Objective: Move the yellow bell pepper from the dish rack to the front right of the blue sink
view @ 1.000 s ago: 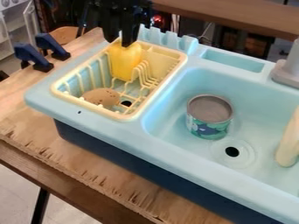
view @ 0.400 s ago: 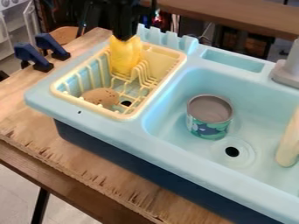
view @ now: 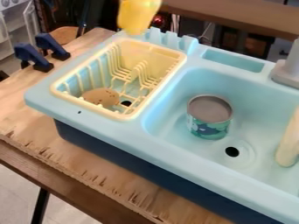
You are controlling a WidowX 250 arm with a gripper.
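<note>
Over the dish rack's far end (view: 154, 43), the blurred yellow object looks light, best held mid-body (view: 137, 16); the pincer's opening and hold cannot be told.

Pale yellow plastic dish rack (view: 127, 117) at left, light blue plastic sink basin (view: 257, 105) at right.
In the front of the rack lies a speckled brown oval object (view: 100, 96); a rounded yellow object (view: 137, 16) is above the rack's back end in the view. In the basin, a round green-and-blue patterned can (view: 209, 117) stands behind and left of the round black drain hole (view: 232, 152), with a long cream-coloured object (view: 289, 142) at right. Two dark blue clamps (view: 53, 45) are on the brown wooden table (view: 23, 98), left of the rack.
</note>
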